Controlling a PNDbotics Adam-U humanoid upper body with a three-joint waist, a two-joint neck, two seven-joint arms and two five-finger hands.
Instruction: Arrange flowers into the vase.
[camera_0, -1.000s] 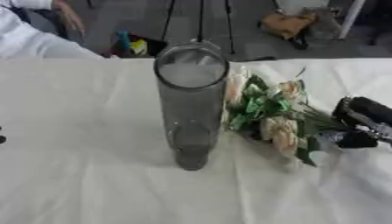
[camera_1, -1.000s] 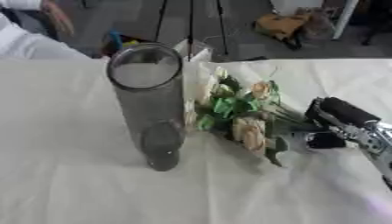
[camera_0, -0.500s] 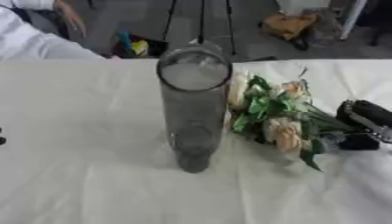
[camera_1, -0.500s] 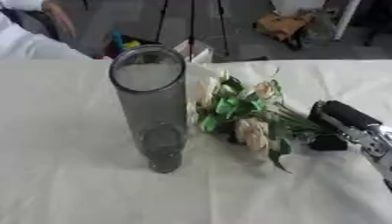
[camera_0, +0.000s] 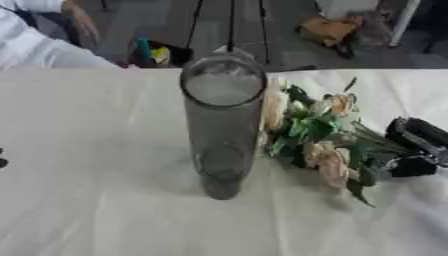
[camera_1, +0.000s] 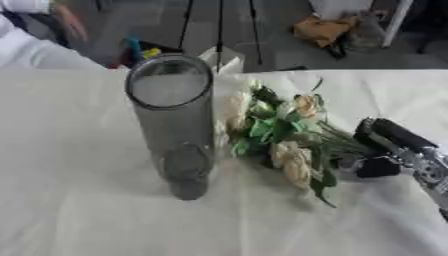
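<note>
White-clothed table, tall glass vase upright, flower bunch lying beside

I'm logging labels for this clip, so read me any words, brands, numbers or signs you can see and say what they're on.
None can be read.
The vase is plain glass, no label.
The flowers and tablecloth carry no print.
The right hand shows no legible marking.

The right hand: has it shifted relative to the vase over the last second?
Cannot tell for certain. The right hand sits at the flower stems, right of the vase, about as before; the small offsets could be camera tilt.
</note>
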